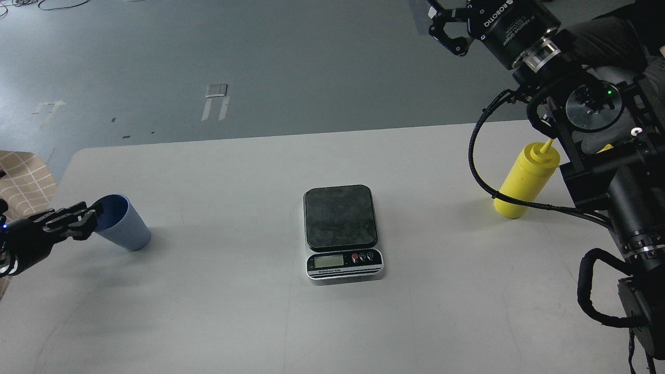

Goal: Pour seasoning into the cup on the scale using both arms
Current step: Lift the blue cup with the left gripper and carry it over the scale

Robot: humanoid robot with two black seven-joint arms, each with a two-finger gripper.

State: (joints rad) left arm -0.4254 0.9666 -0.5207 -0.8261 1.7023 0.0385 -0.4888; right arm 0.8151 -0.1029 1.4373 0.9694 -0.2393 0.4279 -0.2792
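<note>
The light blue cup (124, 224) stands on the white table (234, 322) at the far left. My left gripper (85, 221) is low at the cup's left side, its fingertips at the rim, closed on it and gripping the cup. The scale (340, 228) sits in the middle of the table with its black platform bare. The yellow seasoning bottle (524, 182) stands upright at the right, partly behind my right arm and its cable. My right gripper (446, 23) is high at the top right, well above and behind the bottle, open and empty, partly cut off by the frame's top edge.
My right arm's joints and looped cables (602, 171) fill the right edge, and one cable crosses in front of the bottle's base. Grey floor with tape marks (215, 101) lies beyond the table's far edge. A checked surface (21, 176) shows at the left edge.
</note>
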